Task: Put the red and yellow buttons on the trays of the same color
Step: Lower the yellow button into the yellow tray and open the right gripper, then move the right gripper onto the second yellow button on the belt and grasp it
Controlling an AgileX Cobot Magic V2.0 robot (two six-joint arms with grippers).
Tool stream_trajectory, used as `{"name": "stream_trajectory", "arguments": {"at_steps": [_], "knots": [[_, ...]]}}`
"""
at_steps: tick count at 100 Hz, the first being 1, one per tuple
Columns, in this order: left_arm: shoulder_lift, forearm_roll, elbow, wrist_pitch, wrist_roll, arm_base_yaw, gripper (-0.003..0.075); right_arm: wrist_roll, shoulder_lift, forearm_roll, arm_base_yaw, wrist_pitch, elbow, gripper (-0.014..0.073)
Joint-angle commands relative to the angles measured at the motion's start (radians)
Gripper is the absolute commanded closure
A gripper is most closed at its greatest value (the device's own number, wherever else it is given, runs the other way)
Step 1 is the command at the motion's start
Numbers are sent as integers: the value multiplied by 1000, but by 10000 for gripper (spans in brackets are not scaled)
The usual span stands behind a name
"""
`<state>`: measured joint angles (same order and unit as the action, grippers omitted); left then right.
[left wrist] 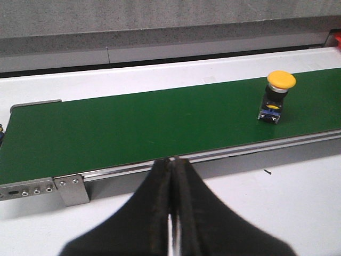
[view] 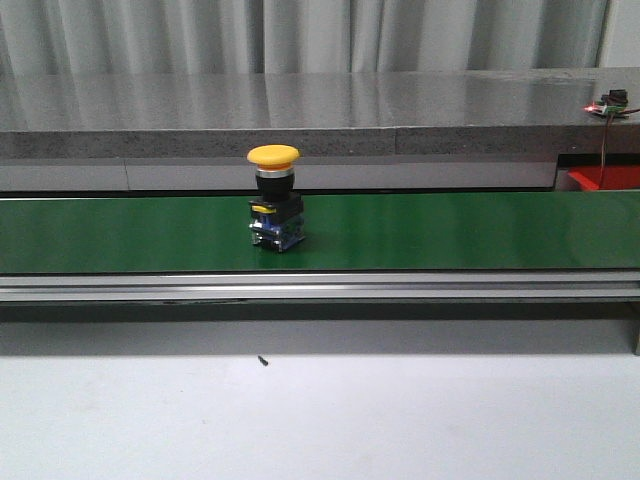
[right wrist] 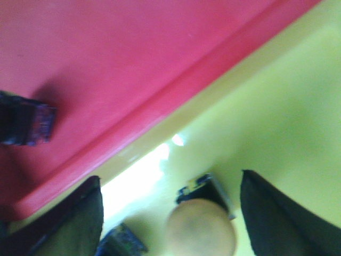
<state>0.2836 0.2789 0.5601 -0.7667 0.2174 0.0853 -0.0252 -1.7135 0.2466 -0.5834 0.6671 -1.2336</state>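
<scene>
Upright on the matte green conveyor belt [view: 450, 232] stands a yellow mushroom-capped push button [view: 274, 196] with a black and blue body. Only the left wrist view shows the left gripper [left wrist: 172, 176], black fingers pressed together, near the belt's edge. The right wrist view alone shows the right gripper [right wrist: 169, 213] spread wide over another yellow-capped button [right wrist: 200, 228] in the glossy yellow plastic tray [right wrist: 277, 106], beside the red tray [right wrist: 106, 64].

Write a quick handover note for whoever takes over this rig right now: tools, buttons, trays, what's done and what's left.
Left tool: shut, empty, hovering near the green conveyor belt.
Right tool: open, over the yellow plastic tray, a yellow-capped push button lying between its fingers, apparently just released.
Red plastic tray beside it holds a dark object, too blurred to identify.
Left: another yellow-capped push button stands upright on the belt and belongs on the yellow tray.
</scene>
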Motion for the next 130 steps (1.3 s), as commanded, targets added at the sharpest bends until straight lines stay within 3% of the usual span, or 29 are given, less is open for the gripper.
{"name": "stream_trajectory", "arguments": {"at_steps": [1,16,48,73,87,102,130], "knots": [[9,22,24,69,5,8,740,-10,92,-4,43,-26,-19,99],[9,22,24,69,5,8,740,-42,152,-39,174,1,-19,146],[9,22,24,69,5,8,740,-152,180,-39,519,77,-21,146],[9,22,24,69,5,8,740,-227,180,-39,723,88,-21,146],[9,22,24,69,5,8,740,-328,180,-34,803,120,-21,135],[9,22,24,69,5,8,740,-444,179,39,847,161,-21,-25],[9,22,24,69,5,8,740,-574,169,104,899,157,-23,-1]]}}
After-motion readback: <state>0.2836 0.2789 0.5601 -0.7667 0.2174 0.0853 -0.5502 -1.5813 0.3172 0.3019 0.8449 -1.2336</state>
